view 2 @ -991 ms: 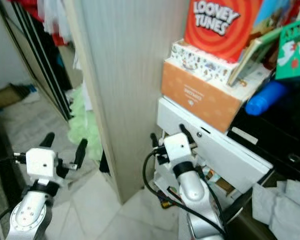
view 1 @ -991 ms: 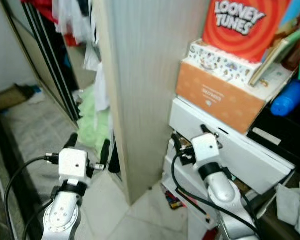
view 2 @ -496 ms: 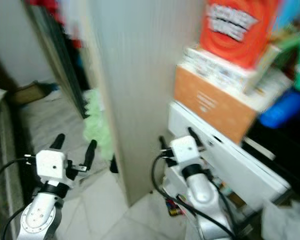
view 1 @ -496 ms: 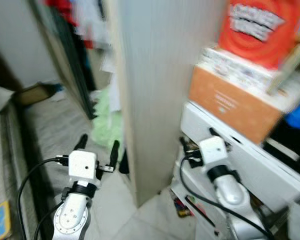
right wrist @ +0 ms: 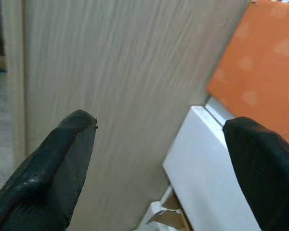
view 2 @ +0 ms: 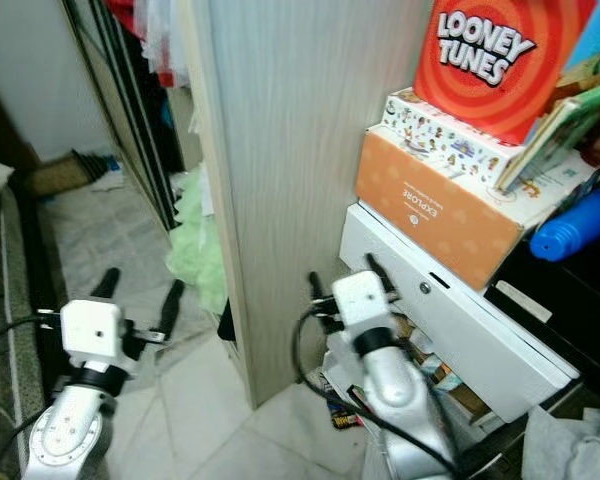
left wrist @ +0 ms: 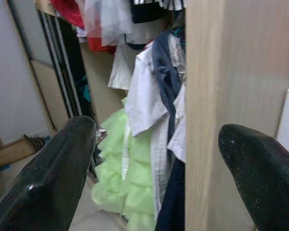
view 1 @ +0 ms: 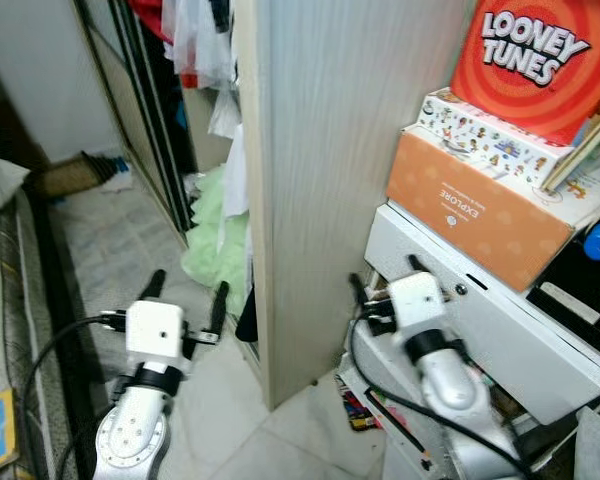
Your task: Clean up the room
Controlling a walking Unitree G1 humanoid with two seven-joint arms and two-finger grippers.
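Both tools empty, fingers apart: left tool (view 1: 187,301), right tool (view 1: 384,284). Green garment (view 1: 215,238) heaped on wardrobe floor, straight ahead of left tool, nearer that arm; wood panel (view 1: 330,170) btwn.

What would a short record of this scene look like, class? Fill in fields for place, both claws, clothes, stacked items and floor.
place: beside a wooden wardrobe panel, open wardrobe to its left
left claw: open, empty, raised over the floor, facing the hanging clothes
right claw: open, empty, close to the white drawer unit
clothes: light green dress trailing onto the floor
stacked items: orange box on the drawer unit, patterned box on it, Looney Tunes box on top
floor: pale tiles
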